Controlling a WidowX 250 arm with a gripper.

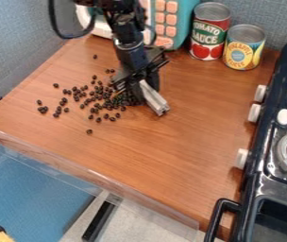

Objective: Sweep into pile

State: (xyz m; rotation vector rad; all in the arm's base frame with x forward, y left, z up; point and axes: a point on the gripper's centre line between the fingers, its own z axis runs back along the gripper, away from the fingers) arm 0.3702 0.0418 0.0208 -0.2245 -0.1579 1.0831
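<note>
The black gripper (138, 84) hangs low over the upper middle of the wooden counter, at the right side of the scattered dark beans (92, 98). A pale grey bar-shaped piece (154, 99) extends from beneath it toward the lower right. Beans lie densest just left of the bar, partly hidden by the gripper, and thin out toward the left. Single beans lie apart near the back, at the far left and toward the front.
On the right stands a dark toy stove (250, 182) with white knobs. A tomato sauce can (209, 32) and a pineapple can (243, 48) stand at the back, beside a teal toy with pink buttons (182, 19). The counter's front edge (92, 168) runs diagonally.
</note>
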